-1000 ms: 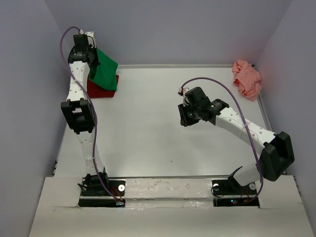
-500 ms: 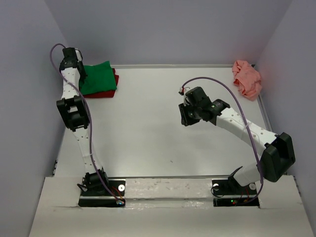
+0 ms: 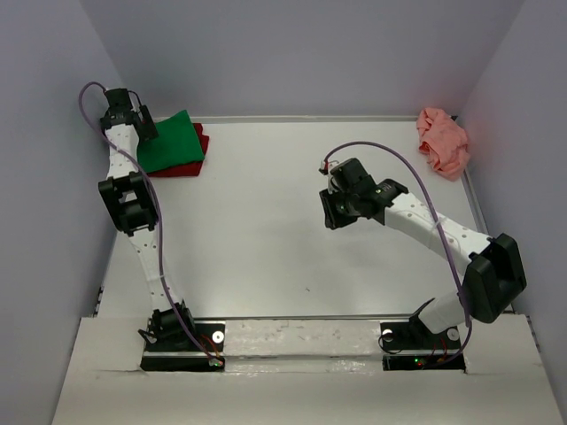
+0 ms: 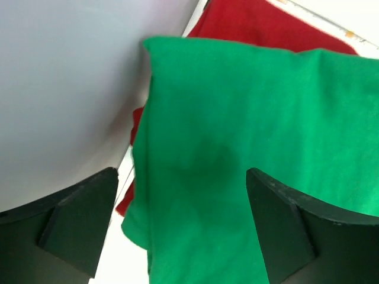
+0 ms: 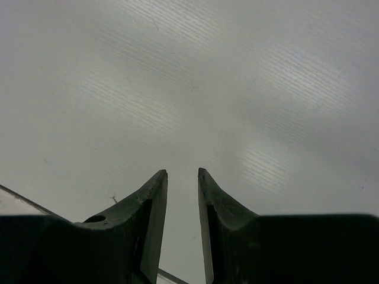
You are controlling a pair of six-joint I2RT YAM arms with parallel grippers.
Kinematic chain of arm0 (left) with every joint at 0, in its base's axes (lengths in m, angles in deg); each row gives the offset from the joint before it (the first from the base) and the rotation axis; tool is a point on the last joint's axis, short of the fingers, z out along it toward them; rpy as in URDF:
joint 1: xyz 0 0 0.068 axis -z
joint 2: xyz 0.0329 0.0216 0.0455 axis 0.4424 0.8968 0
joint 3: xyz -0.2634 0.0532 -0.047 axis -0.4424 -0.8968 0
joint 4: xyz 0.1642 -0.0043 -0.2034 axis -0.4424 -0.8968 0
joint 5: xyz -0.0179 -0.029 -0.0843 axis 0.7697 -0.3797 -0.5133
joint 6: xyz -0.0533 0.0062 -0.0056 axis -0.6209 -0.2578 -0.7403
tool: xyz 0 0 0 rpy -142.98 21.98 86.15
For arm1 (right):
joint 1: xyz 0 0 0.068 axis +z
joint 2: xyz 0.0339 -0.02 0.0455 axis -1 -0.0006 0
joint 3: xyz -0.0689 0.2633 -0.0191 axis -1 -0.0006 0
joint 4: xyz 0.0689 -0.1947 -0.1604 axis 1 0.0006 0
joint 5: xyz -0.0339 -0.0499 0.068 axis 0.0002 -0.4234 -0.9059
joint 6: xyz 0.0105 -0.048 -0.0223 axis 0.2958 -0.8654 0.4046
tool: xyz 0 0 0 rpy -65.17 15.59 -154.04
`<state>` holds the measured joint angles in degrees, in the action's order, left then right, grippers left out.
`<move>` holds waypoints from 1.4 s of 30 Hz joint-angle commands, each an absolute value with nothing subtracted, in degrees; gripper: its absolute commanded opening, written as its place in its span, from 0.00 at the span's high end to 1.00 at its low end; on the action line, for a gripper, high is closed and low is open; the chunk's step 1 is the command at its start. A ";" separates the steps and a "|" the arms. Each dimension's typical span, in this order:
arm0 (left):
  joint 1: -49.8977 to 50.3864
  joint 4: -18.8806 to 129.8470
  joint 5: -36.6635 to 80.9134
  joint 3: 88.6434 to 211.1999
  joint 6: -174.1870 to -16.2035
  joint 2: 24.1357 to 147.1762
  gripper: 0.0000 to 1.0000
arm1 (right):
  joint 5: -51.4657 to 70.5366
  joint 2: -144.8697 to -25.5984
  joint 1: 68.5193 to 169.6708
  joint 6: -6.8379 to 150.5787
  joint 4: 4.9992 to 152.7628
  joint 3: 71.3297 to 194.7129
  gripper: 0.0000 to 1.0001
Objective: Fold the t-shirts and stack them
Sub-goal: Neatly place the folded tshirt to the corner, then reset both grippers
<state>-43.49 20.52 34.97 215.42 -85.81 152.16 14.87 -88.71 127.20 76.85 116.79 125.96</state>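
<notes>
A bright green t-shirt (image 3: 173, 143) lies folded on top of a dark red t-shirt (image 3: 182, 168) in the table's far left corner. My left gripper (image 3: 139, 126) hovers at the green shirt's left edge, open, with nothing between its fingers. The left wrist view shows the green t-shirt (image 4: 249, 118) below the wide-spread left gripper (image 4: 180, 177), with the red t-shirt (image 4: 260, 26) peeking out beyond it. A salmon pink t-shirt (image 3: 443, 142) lies crumpled in the far right corner. My right gripper (image 3: 333, 215) hangs over bare table mid-right; the right gripper (image 5: 182, 173) stands narrowly open and empty.
The white table (image 3: 266, 239) is boxed in by pale walls on the left (image 3: 53, 177), at the back and on the right. The left wall (image 4: 71, 89) stands right beside the left gripper. Both arm bases sit at the near edge.
The left gripper has let go of the green t-shirt, which dropped flat onto the red one, and the arm swung left toward the wall. The right arm stayed nearly still.
</notes>
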 commanded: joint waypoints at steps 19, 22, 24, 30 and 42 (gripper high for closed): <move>-28.89 29.57 43.48 198.78 -88.97 127.58 0.01 | 11.90 -93.45 127.76 76.13 112.65 130.59 0.68; -28.63 26.49 43.49 199.74 -91.43 129.34 0.01 | 11.55 -92.83 127.76 75.87 113.26 131.13 0.68; -28.28 26.22 42.61 199.48 -91.96 130.83 0.01 | 11.29 -92.40 127.76 75.95 113.88 131.30 0.68; -27.75 26.40 36.20 199.04 -93.81 133.91 0.24 | 14.44 -90.64 127.76 76.83 115.55 130.25 0.70; -26.61 24.46 34.61 199.05 -94.78 136.37 0.19 | 20.25 -90.46 127.76 77.54 114.94 131.57 0.68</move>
<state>-26.94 25.44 36.06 198.28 -93.83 136.42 17.23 -92.25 127.20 77.00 115.80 129.29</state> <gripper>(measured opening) 0.811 0.317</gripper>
